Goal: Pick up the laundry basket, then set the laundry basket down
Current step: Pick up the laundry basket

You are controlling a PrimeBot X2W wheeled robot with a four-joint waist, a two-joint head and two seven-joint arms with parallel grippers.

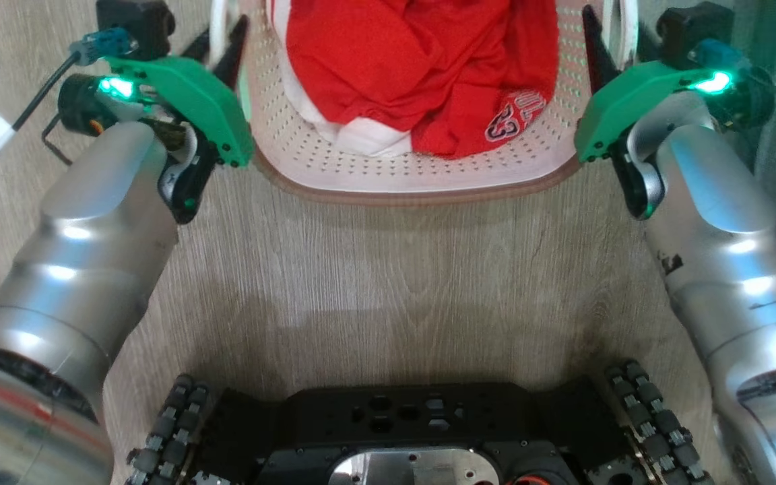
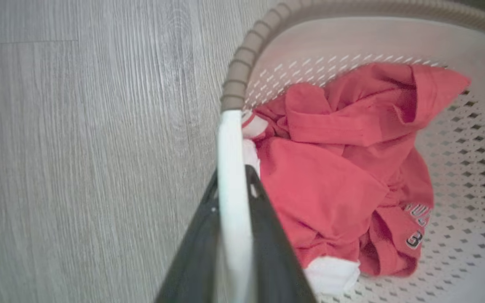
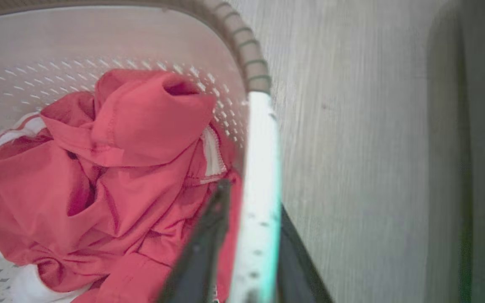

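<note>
At top centre of the head view, you have the laundry basket (image 1: 422, 176), red garment (image 1: 422, 60) inside: left hand (image 2: 234, 185) clamped on its left handle (image 2: 230, 147), right hand (image 3: 254, 202) on its right handle (image 3: 261, 139), presumably for a level carry.

Cream perforated laundry basket (image 1: 428, 176) w/ brown rim & white side handles, upright, red-white clothes (image 1: 422, 60) inside.

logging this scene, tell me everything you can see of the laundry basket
The laundry basket is rounded cream-white perforated plastic with a brown woven-look rim. A crumpled red-and-white garment lies inside. The left claw clamps its white left handle and the right claw its white right handle, a finger on each side. Whether it rests on the wood-look floor cannot be told.
</note>
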